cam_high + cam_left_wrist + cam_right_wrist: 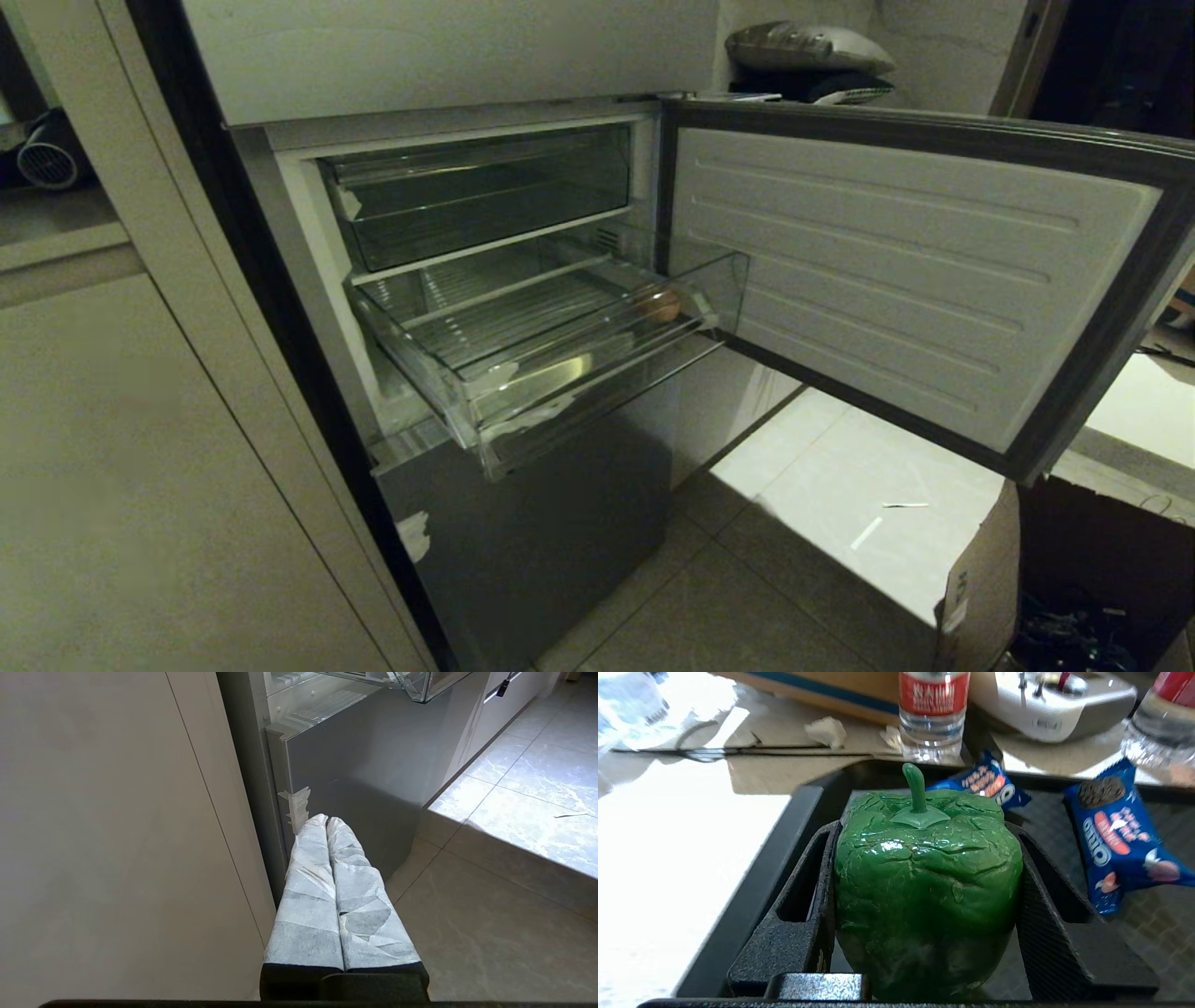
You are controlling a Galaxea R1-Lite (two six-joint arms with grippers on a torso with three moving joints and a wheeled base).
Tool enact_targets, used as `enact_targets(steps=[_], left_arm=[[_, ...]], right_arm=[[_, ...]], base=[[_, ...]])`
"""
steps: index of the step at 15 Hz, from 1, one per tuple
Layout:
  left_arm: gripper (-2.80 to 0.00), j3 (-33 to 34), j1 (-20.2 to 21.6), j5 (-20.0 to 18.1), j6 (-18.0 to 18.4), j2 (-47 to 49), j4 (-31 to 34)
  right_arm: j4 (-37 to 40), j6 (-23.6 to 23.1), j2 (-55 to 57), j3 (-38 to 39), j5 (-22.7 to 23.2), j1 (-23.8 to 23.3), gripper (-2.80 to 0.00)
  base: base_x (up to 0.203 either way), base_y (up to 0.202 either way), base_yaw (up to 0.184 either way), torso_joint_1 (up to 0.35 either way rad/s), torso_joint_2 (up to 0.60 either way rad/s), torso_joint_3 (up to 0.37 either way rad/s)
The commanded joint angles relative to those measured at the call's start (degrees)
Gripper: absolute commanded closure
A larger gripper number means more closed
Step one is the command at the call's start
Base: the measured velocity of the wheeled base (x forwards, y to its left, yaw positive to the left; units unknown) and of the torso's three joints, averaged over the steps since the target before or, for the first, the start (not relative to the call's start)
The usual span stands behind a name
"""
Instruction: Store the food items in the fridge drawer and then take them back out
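At the centre of the right wrist view, the right gripper [924, 896] clamps a green pepper [924, 877] over a black tray [752, 858] with two cookie packs [1115, 835]; mid-frame in the head view, an orange ball [661, 305] sits in the pulled-out fridge drawer [485, 373]; the left gripper [327, 821] is pressed together.

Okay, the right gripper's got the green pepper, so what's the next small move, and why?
Probably lift the green pepper, clamped in the right gripper, clear of the black tray and carry it toward the open fridge drawer, which holds only an orange-brown ball.

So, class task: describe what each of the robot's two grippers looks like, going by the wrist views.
The left gripper has two long fingers wrapped in crinkled pale grey-white tape, on a black base. The right gripper has bare black fingers with a rough, grainy texture and hollow slots.
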Motion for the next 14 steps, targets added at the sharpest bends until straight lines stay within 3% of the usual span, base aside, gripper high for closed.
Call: enact_targets(steps=[1,10,11,12,14], left_arm=[[0.00,-0.01,0.01,0.00,0.02,0.08,0.01],[0.00,-0.01,0.01,0.00,0.02,0.08,0.01],[0.00,-0.01,0.01,0.00,0.02,0.08,0.01],[0.00,-0.01,0.01,0.00,0.02,0.08,0.01],[0.00,-0.01,0.01,0.00,0.02,0.08,0.01]], right_arm=[[-0.21,-0.05,1.88,-0.22,0.09,0.00,-2.80],[-0.53,0.99,-2.83,1.21,-0.25,-0.24,-2.80],[-0.46,1.56,-5.11,2.09,-0.25,-0.27,-2.04],[-0.37,1.89,-7.52,2.99,-0.29,-0.28,0.00],[-0.27,2.06,-12.54,5.89,-0.27,-0.26,0.00]], base=[[0.000,0.000,0.000,0.000,0.00,0.000],[0.000,0.000,0.000,0.000,0.00,0.000],[0.000,0.000,0.000,0.000,0.00,0.000],[0.000,0.000,0.000,0.000,0.00,0.000],[0.000,0.000,0.000,0.000,0.00,0.000]])
